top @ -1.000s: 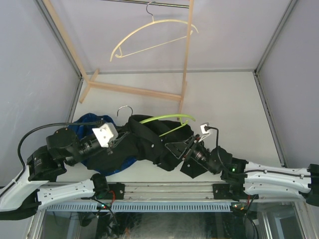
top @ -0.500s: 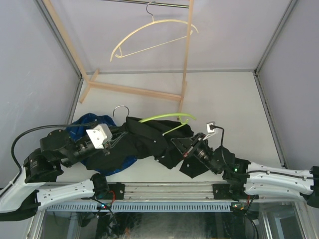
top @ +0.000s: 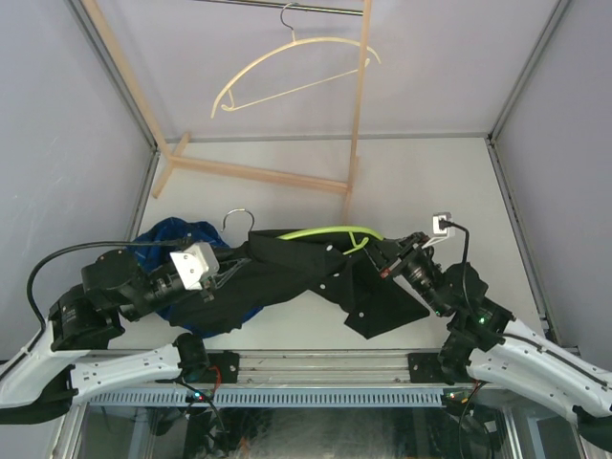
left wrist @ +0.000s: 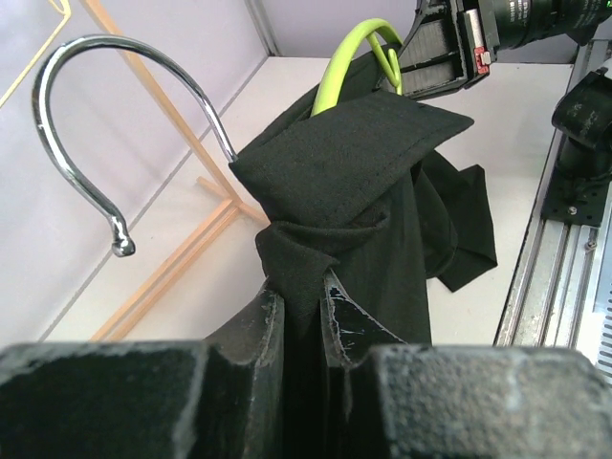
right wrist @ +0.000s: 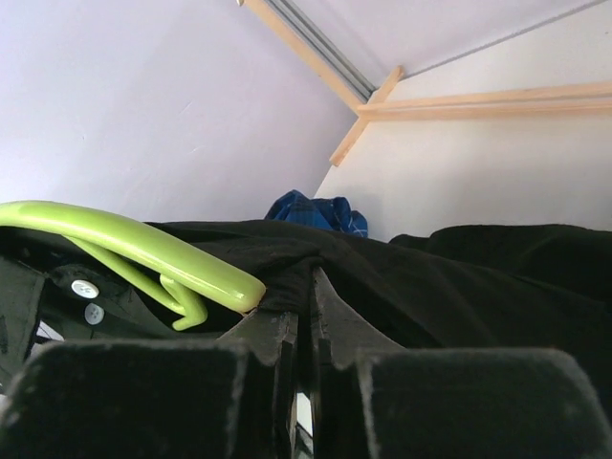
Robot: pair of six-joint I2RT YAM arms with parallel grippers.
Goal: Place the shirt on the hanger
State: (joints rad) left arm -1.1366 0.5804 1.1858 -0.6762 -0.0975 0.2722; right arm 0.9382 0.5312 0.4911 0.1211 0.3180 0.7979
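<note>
The black shirt (top: pixel 287 273) hangs stretched between my two grippers, draped over the lime-green hanger (top: pixel 330 230). The hanger's metal hook (top: pixel 237 216) rises just beyond the left gripper (top: pixel 228 271). That gripper (left wrist: pixel 301 301) is shut on a fold of the shirt (left wrist: pixel 354 163) below the collar, with the hook (left wrist: pixel 96 115) to its upper left. The right gripper (top: pixel 375 260) is shut on the shirt's fabric (right wrist: pixel 459 277) right beside the hanger's right tip (right wrist: pixel 143 249). Two pale buttons (right wrist: pixel 84 289) show under that arm of the hanger. A loose flap of shirt (top: pixel 382 311) hangs down above the table.
A blue plaid shirt (top: pixel 177 234) lies bunched under the left arm. A wooden rack (top: pixel 258 174) stands at the back, with a cream hanger (top: pixel 296 67) hooked on its rail. Grey walls close in both sides, and a metal rail (top: pixel 316 368) runs along the near edge.
The right gripper shut on the shirt and pulled it right and away, stretching the cloth along the hanger. The left gripper kept its hold and shifted only slightly.
</note>
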